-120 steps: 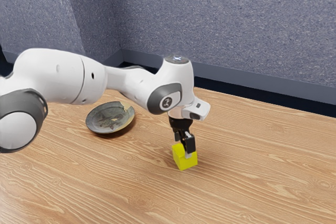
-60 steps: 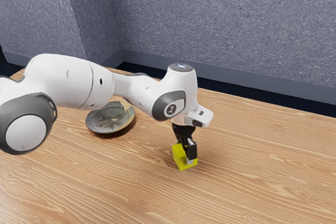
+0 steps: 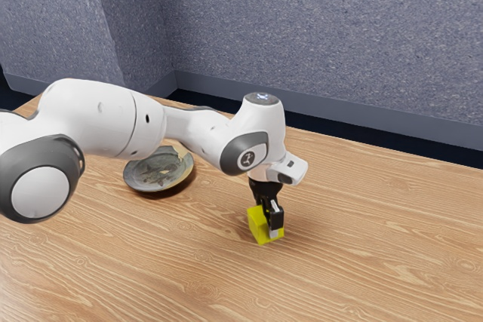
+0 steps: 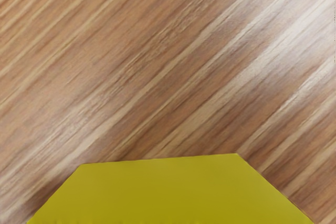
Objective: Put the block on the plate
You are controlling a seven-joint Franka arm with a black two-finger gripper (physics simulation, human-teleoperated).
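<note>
Gripper (image 3: pixel 269 225), pointing down at the block (image 3: pixel 256 227), low over the wooden surface (image 3: pixel 362 262); whether it is closed on the block or open around it cannot be told. The plate (image 3: pixel 135 174), dark and shallow, rests well apart, toward the exterior view's left, near the arm (image 3: pixel 94 115). A grey wall (image 3: pixel 317 28) rises behind. The block, yellow, lies directly beneath the hand, at the gripper's tip.
</note>
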